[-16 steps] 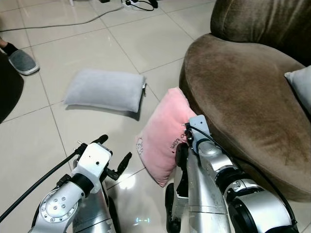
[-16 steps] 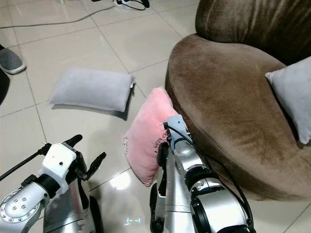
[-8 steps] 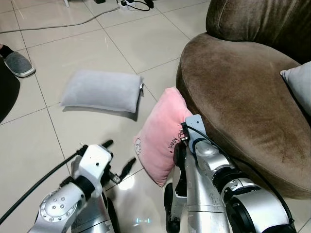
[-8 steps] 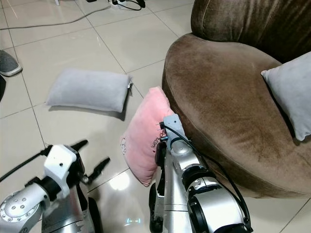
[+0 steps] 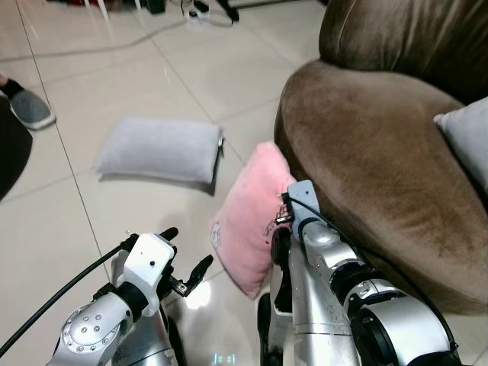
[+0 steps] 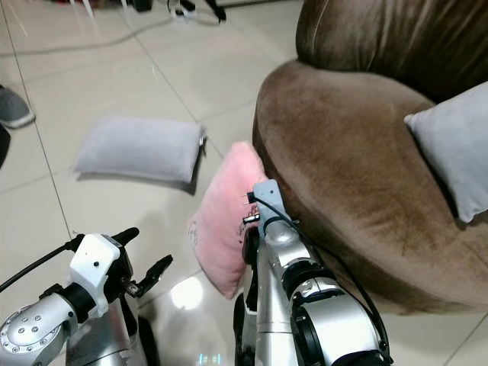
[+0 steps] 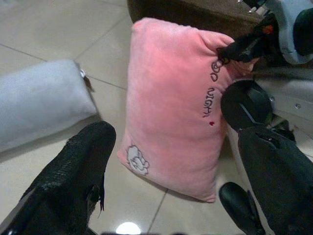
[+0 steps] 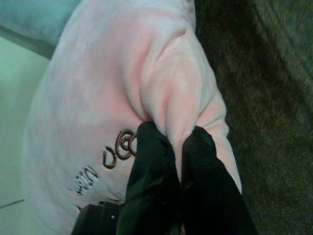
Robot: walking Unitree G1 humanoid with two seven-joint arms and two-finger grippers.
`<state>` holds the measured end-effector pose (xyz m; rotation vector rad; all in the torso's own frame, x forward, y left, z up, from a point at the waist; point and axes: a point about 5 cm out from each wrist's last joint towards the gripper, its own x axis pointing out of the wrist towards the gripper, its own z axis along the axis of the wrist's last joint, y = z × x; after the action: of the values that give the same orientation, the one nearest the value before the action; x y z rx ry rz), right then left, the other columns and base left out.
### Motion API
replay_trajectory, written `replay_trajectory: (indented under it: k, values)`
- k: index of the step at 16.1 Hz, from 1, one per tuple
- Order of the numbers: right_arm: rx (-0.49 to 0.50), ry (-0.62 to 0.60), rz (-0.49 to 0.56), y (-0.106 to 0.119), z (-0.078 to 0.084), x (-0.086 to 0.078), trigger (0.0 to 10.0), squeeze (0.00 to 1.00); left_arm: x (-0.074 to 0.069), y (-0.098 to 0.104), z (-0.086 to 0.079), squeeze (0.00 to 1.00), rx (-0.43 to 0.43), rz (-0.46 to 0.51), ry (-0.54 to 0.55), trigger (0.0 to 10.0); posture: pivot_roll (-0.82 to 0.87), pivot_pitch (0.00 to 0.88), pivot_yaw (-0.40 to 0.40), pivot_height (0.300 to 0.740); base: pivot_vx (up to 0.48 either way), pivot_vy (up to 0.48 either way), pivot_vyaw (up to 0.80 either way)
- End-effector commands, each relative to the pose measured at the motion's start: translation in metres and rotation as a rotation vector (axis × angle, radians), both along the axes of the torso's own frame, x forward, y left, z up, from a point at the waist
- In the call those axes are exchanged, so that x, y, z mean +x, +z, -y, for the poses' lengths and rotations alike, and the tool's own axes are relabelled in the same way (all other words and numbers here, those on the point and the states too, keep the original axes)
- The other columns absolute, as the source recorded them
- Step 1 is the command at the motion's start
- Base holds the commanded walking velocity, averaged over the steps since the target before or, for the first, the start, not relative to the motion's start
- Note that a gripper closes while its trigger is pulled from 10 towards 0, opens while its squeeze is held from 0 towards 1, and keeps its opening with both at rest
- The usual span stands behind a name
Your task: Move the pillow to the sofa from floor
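Observation:
A pink pillow (image 5: 248, 217) with embroidered lettering stands on edge on the tiled floor, leaning against the front of the brown sofa (image 5: 366, 145). My right gripper (image 8: 173, 147) is shut on a pinched fold of the pink pillow (image 8: 122, 93) near its upper edge, next to the sofa. My left gripper (image 5: 184, 255) hangs open just left of the pillow, low over the floor, with nothing between its fingers (image 7: 83, 166). A grey pillow (image 5: 160, 149) lies flat on the floor farther out to the left.
Another grey cushion (image 6: 450, 156) rests on the sofa seat at the right. A person's foot in a grey slipper (image 5: 30, 110) is at the far left. Cables and a power strip (image 5: 202, 9) lie on the floor at the back.
The camera view has shifted slightly. My left gripper has stayed nearly where it was. The right gripper still holds the pillow's fold in the same place.

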<state>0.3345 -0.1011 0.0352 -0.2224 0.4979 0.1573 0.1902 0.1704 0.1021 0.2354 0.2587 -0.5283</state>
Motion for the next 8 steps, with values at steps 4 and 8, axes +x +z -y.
replay_trajectory:
  k: [4,8]
  values:
    - [0.127,0.059,0.065,0.010,-0.015,0.003,0.0,0.00,0.004,-0.002,-0.004,0.00,0.014,0.005,0.010,10.0,-0.01,0.011,-0.068,0.421,0.000,0.000,0.00]
    - [0.391,0.074,0.388,0.072,-0.007,-0.002,0.0,0.00,0.013,0.011,-0.013,0.00,0.008,0.079,0.072,10.0,-0.03,0.000,-0.045,0.421,0.000,0.000,0.00]
